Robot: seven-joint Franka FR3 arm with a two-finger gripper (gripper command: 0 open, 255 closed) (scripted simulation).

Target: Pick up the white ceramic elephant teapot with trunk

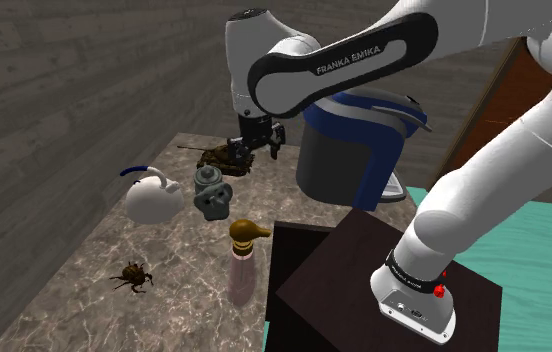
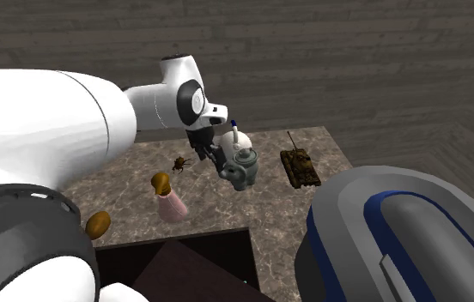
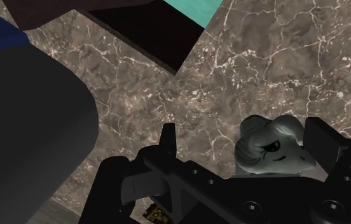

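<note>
1. Closest up, looking down past the black gripper (image 3: 244, 127), spread wide and clasping nothing.
2. Spotting the pale grey elephant teapot (image 3: 273, 151) on the marble table (image 3: 282, 57), below the fingers (image 3: 168, 137), untouched, crowding toward one finger rather than centred.
3. Risking an off-centre descent: could land a fingertip on an ear or the lid and tip or shove it.
4. Watching the neighbours: white round pot (image 1: 152, 200) just beside it, toy tank (image 1: 226, 156) just behind. Might bump either while closing.
5. Expecting a slippery, lumpy body; may squirt out of a shallow pinch.
6. Minding the big grey-and-blue coffee machine (image 1: 349, 150) close by the arm on the lift.
</note>
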